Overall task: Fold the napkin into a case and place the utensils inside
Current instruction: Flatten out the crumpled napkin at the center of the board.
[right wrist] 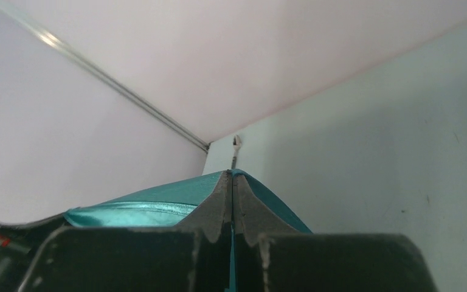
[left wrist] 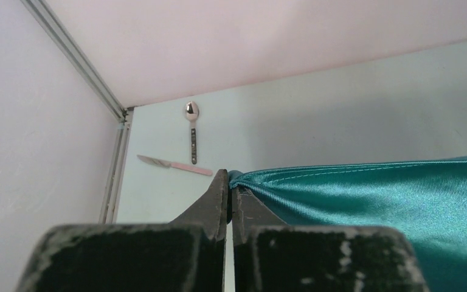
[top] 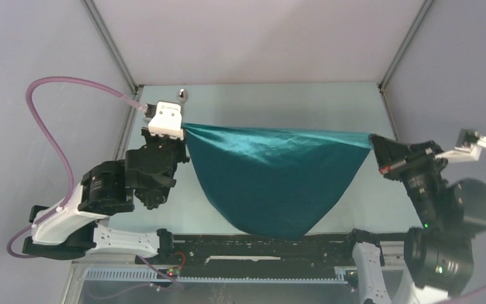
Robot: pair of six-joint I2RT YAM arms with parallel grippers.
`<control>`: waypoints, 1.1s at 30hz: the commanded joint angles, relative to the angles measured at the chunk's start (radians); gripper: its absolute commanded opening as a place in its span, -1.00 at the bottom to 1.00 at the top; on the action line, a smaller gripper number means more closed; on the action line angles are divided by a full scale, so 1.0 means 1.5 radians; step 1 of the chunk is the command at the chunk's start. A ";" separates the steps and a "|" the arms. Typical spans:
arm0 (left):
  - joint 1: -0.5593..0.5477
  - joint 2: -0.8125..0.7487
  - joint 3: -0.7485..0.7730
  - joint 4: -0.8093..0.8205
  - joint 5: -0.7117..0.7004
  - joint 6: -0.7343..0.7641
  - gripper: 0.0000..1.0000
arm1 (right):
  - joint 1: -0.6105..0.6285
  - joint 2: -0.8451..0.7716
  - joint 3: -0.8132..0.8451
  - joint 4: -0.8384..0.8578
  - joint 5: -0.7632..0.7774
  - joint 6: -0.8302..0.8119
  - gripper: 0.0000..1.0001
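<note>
While the napkin [top: 272,180] hangs spread between both arms, its top edge is pulled nearly taut and its belly sags toward the near side of the table [left wrist: 352,115]. The left gripper [top: 182,128] is clamped tight on the napkin's left corner, and the right gripper [top: 373,140] is likewise closed on its right corner; each wrist view shows only a small tip of cloth between the jaws. Risk one: the fabric looks slick, and with so little of it pinched, further tension could pull a corner free and drop the sheet in a heap. Risk two: the spoon [left wrist: 192,137] and knife [left wrist: 173,165] lie just beyond the napkin's left corner, so a careless lay-down could cover or knock them. No case exists yet; nothing is folded, and both utensils rest bare on the table, outside the napkin.
</note>
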 commanded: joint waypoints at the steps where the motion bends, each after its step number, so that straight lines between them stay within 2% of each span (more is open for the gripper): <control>1: 0.075 0.007 -0.036 0.175 0.008 0.119 -1.00 | 0.002 0.066 -0.074 0.063 0.053 0.015 -1.00; 4: 0.212 0.083 -0.015 0.136 0.121 0.058 -1.00 | 0.006 0.108 -0.141 0.134 0.079 0.029 -1.00; 7: 0.328 0.198 0.046 0.103 0.225 0.035 -1.00 | 0.032 0.180 -0.190 0.206 0.136 0.033 -1.00; 9: 0.374 0.292 0.099 0.092 0.281 0.030 -1.00 | 0.065 0.258 -0.209 0.262 0.185 0.022 -1.00; 12: 0.419 0.449 0.173 0.115 0.296 0.070 -1.00 | 0.108 0.395 -0.211 0.358 0.231 -0.003 -1.00; 17: 0.502 0.708 0.392 0.124 0.350 0.109 -0.99 | 0.108 0.667 -0.140 0.487 0.230 -0.034 -1.00; 18: 0.515 0.760 0.446 0.125 0.356 0.126 -0.92 | 0.109 0.730 -0.094 0.496 0.226 -0.041 -0.96; 19: 0.526 0.815 0.493 0.133 0.337 0.144 -0.78 | 0.105 0.795 -0.046 0.493 0.211 -0.050 -0.80; 20: 0.536 0.868 0.552 0.140 0.332 0.165 -0.50 | 0.101 0.865 0.015 0.473 0.192 -0.058 -0.64; 21: 0.545 0.916 0.610 0.148 0.322 0.188 -0.16 | 0.094 0.931 0.084 0.444 0.172 -0.062 -0.38; 22: 0.553 0.956 0.655 0.160 0.315 0.207 0.08 | 0.090 0.996 0.184 0.381 0.158 -0.073 -0.12; 23: 0.561 0.980 0.684 0.171 0.326 0.224 0.14 | 0.088 1.071 0.288 0.262 0.156 -0.106 -0.06; 24: 0.566 0.975 0.683 0.184 0.313 0.233 0.23 | 0.089 1.096 0.354 0.207 0.179 -0.122 -0.04; 25: 0.570 0.951 0.660 0.196 0.298 0.237 0.36 | 0.091 1.094 0.374 0.186 0.199 -0.152 0.00; 27: 0.574 0.875 0.573 0.195 0.303 0.227 0.68 | 0.090 1.050 0.336 0.189 0.195 -0.167 0.31; 28: 0.573 0.833 0.513 0.190 0.304 0.209 0.75 | 0.089 1.031 0.328 0.164 0.193 -0.175 0.37; 31: 0.578 0.697 0.345 0.140 0.360 0.075 0.98 | 0.111 0.954 0.259 0.106 0.233 -0.209 0.38; 33: 0.584 0.620 0.218 0.112 0.440 -0.022 1.00 | 0.138 0.892 0.167 0.113 0.257 -0.222 0.40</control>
